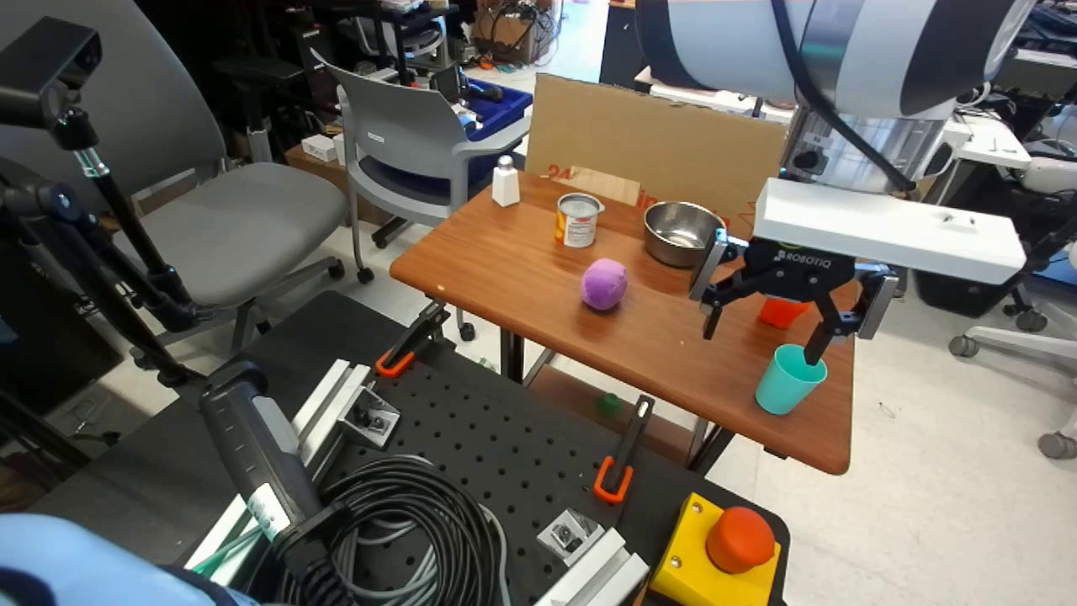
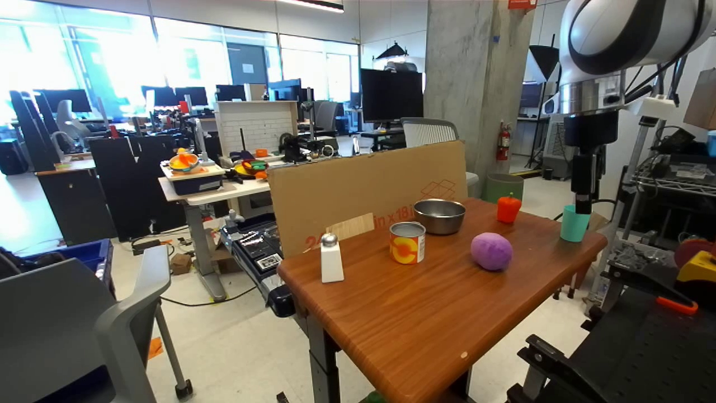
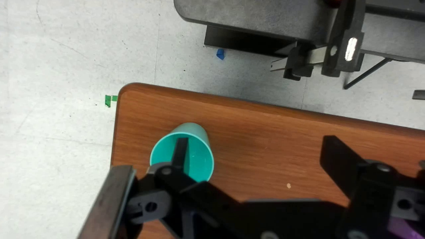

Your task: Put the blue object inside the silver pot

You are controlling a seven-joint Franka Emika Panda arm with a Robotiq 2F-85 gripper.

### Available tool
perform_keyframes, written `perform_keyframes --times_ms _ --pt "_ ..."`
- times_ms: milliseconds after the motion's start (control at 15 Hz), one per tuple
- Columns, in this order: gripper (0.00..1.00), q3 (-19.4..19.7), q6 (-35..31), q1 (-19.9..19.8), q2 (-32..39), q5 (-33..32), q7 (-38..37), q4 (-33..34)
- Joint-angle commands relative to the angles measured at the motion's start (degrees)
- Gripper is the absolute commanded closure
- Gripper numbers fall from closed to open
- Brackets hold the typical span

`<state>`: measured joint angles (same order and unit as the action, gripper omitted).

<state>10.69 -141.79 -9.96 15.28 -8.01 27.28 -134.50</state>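
Observation:
The teal-blue cup (image 1: 789, 383) stands upright near a corner of the wooden table; it also shows in an exterior view (image 2: 571, 226) and in the wrist view (image 3: 201, 156). My gripper (image 1: 761, 347) is wide open, pointing down. In the wrist view its fingers (image 3: 255, 144) stand far apart. One fingertip is over or just inside the cup's mouth; the other is off to the side above bare wood. In an exterior view the gripper (image 2: 583, 204) is seen edge-on at the cup's rim. The silver pot (image 1: 669, 250) stands at the back of the table, also here (image 2: 439, 223); its inside looks empty.
An orange-red pepper (image 2: 509, 210) stands between cup and pot, partly behind the gripper in an exterior view (image 1: 782, 312). A purple ball (image 1: 604, 284), an open can (image 1: 578, 225) and a white shaker (image 1: 506, 183) stand farther along. A cardboard sheet (image 2: 363, 193) borders the back.

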Motion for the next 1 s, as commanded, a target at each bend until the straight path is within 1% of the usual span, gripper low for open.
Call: perform_keyframes --times_ms 0,267,400,467,533,600,733,933 --pt "0.0 -2.81 -1.54 -2.81 4.59 1.42 3.95 4.13" --pt "0.0 -4.5 -0.34 -4.15 7.86 1.31 4.12 6.92" --pt "0.0 -4.74 -0.53 -4.57 9.12 0.76 3.98 7.59" --pt "0.25 -4.92 -0.48 -4.81 9.63 0.72 4.02 7.91" --pt "0.28 -5.0 -0.4 -4.95 10.09 0.55 3.87 8.2" --pt "0.35 -5.11 -0.2 -5.04 10.28 0.52 3.69 8.44" --pt "0.51 -5.25 0.21 -5.11 10.22 0.63 3.21 8.67" --pt "0.73 -5.25 0.54 -5.01 9.02 0.86 2.55 8.51"
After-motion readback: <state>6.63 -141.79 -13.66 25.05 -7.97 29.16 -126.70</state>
